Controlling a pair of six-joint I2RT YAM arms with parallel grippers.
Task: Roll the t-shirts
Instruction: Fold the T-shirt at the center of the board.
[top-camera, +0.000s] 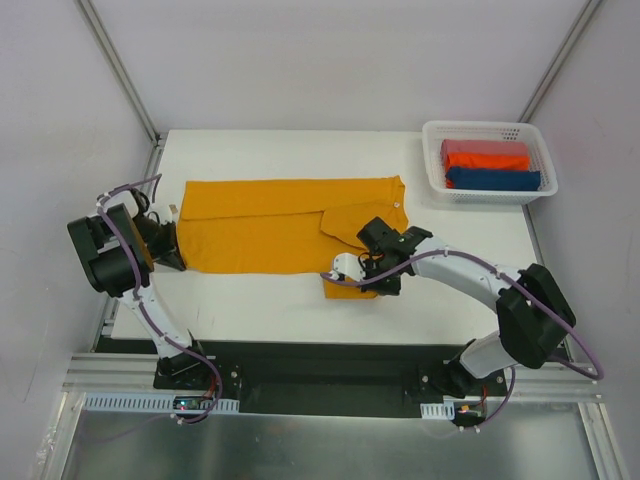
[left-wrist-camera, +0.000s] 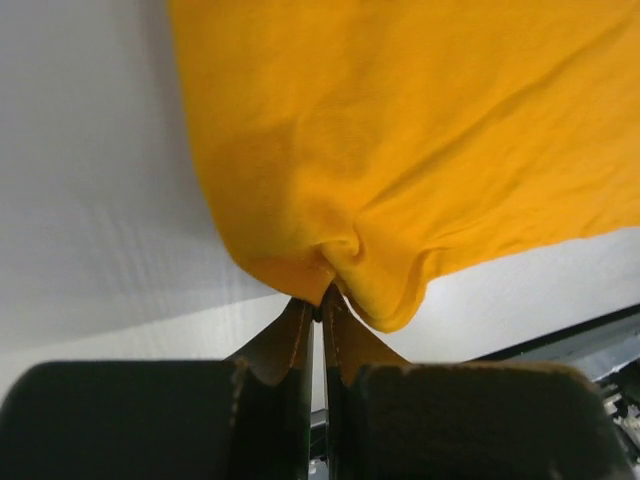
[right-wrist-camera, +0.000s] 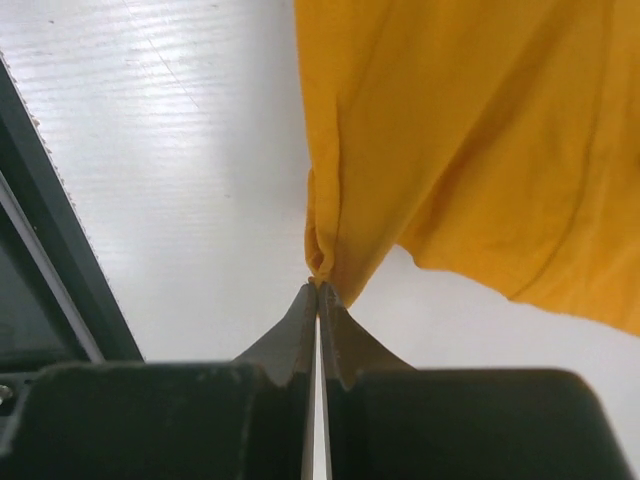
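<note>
Looks like the prep-fold step to me, not the rolling itself yet. The plain mustard-yellow cloth t-shirt (top-camera: 265, 225) lies spread on the table as a long flat band to the left of the white plastic mesh basket (top-camera: 485, 125), collar end nearest it. The left gripper (left-wrist-camera: 318, 300) is clamped on the near corner at the end far from the basket, cloth puckered at the tips. The right gripper (right-wrist-camera: 317, 288) pinches the near flap at the basket-side end. Next I'd guess both lift together and carry that edge evenly, or it'll twist.
</note>
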